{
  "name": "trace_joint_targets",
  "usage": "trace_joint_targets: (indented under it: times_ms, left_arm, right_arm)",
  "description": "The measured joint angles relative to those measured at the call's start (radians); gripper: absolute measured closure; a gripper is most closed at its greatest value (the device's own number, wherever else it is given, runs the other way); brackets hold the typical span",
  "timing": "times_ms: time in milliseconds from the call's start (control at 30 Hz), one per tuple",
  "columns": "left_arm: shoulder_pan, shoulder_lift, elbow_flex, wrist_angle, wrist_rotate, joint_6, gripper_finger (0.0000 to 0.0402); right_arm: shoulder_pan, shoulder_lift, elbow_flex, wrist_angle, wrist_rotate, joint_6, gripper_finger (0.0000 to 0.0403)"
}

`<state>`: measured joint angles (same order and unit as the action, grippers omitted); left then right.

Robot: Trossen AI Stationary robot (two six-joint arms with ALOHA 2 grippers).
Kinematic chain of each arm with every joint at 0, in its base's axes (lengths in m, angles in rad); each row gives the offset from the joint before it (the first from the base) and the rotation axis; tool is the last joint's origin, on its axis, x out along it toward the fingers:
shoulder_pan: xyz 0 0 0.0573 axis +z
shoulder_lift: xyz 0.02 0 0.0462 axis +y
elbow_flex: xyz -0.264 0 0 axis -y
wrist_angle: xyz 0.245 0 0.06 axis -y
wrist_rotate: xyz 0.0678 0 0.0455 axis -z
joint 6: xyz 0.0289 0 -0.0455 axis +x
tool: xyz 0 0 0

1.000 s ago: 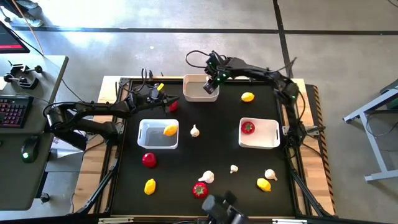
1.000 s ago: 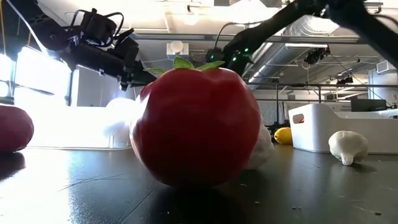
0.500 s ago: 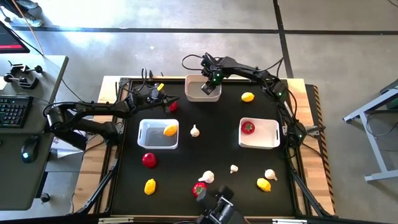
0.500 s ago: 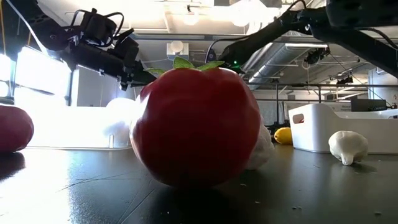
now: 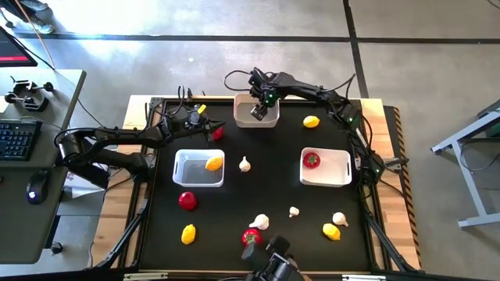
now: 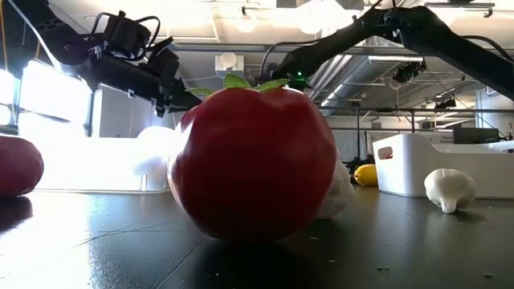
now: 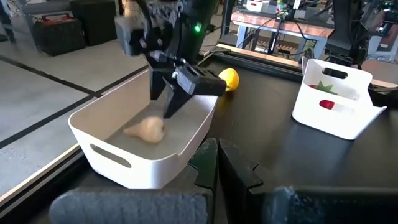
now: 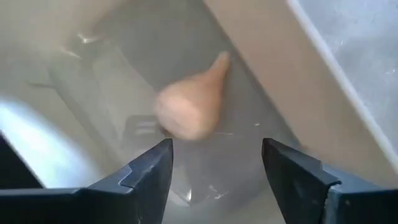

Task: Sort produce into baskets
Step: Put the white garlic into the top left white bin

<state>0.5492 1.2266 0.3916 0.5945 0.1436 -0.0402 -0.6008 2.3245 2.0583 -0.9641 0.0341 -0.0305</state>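
Note:
My right gripper [image 5: 258, 111] hangs open over the far white basket [image 5: 244, 119], fingers pointing down into it; it also shows in the left wrist view [image 7: 168, 106]. A white garlic bulb [image 8: 189, 109] lies on the basket's floor beyond the fingertips [image 7: 146, 129]. My left gripper [image 5: 207, 127] is shut and raised at the table's far left [image 7: 219, 165]. A red tomato [image 5: 217, 133] shows at its tip. A second basket [image 5: 186, 178] holds a lemon [image 5: 213, 163]. A third [image 5: 336, 178] holds a tomato [image 5: 312, 160]. My left gripper is shut beside the red tomato [image 5: 217, 133] as seen from above; the left wrist view shows nothing red between the fingers, and I cannot tell whether they touch it.
Loose on the black table: a lemon [image 5: 311, 121], garlic [image 5: 244, 164], a tomato [image 5: 187, 200], a lemon [image 5: 188, 232], a tomato [image 5: 251, 236] beside garlic [image 5: 259, 222], small garlic [image 5: 294, 211], garlic [image 5: 339, 219] and a lemon [image 5: 332, 231]. The near tomato [image 6: 253, 160] fills the low view.
My right gripper has gone a little toward the table's left edge and now sits over the middle of the far basket. My left arm has kept still.

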Motion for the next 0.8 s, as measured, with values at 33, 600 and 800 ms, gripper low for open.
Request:
trace_joint_targets:
  times_ms: [33, 600, 800]
  left_arm:
    - [0.000, 0.000, 0.000, 0.000, 0.000, 0.000, 0.0401]
    - [0.000, 0.000, 0.000, -0.038, 0.000, 0.030, 0.0402]
    - [-0.001, 0.000, 0.000, -0.038, 0.000, 0.027, 0.0402]
  right_arm:
    - [0.004, 0.000, 0.019, -0.009, 0.012, -0.009, 0.0181]
    - [0.072, -0.166, -0.208, 0.370, 0.002, -0.030, 0.0399]
    - [0.108, -0.313, -0.482, 0.610, 0.034, 0.010, 0.0402]
